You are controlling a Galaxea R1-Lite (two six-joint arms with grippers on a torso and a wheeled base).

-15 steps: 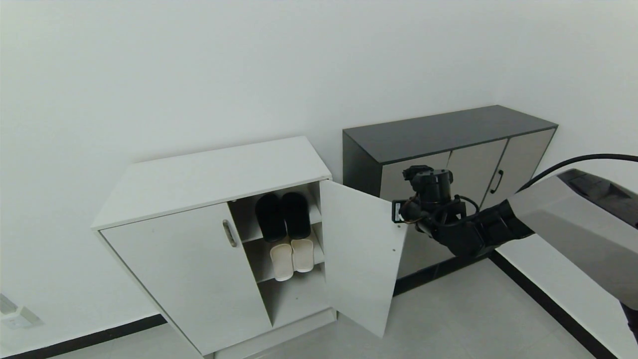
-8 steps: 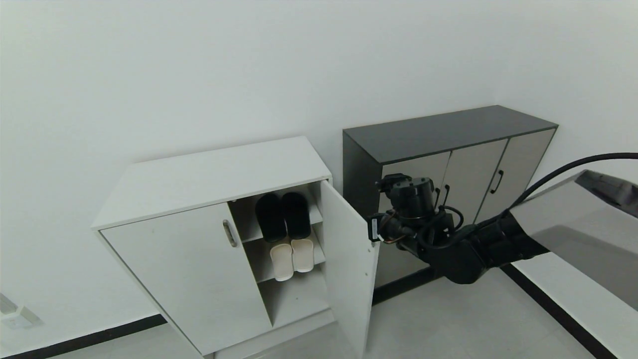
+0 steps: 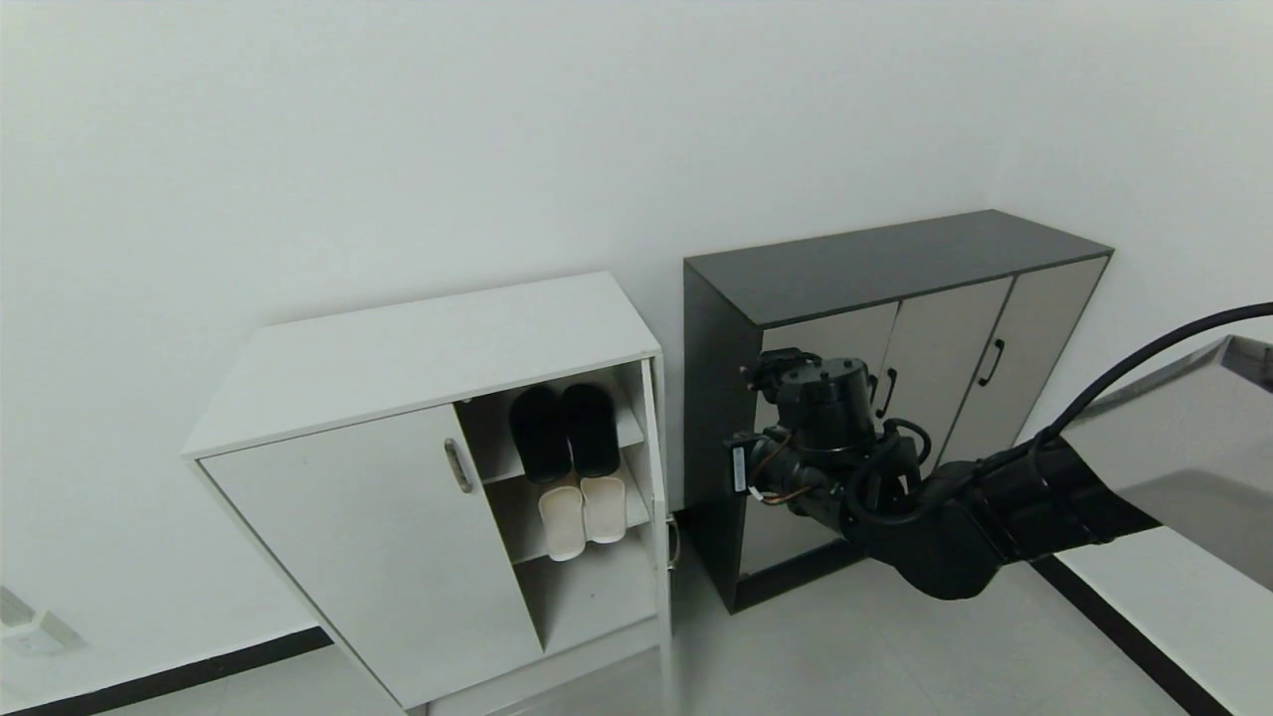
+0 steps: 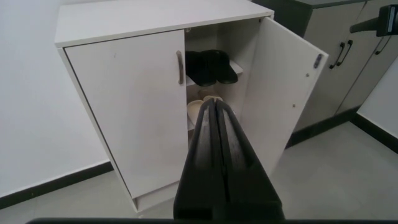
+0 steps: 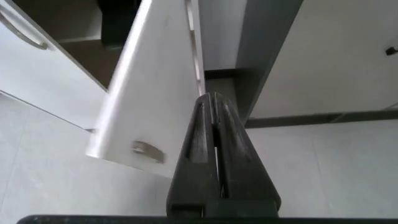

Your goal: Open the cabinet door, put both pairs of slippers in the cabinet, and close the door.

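Since a second ago the right gripper point(image 5: 214, 102) has swung left, and the cabinet door point(image 3: 658, 597) has turned from wide open to edge-on, about half closed. The door's lower end is cut off by the frame. The right gripper's fingers are pressed together on nothing, just beside the door's outer face; whether they touch it is unclear. The left gripper point(image 4: 215, 107) is likewise pressed together, in front of the white cabinet point(image 3: 418, 348). Inside, the black slippers point(image 3: 565, 430) lie on the top shelf point(image 3: 627, 424) and the cream slippers point(image 3: 583, 512) on the middle shelf point(image 3: 635, 505).
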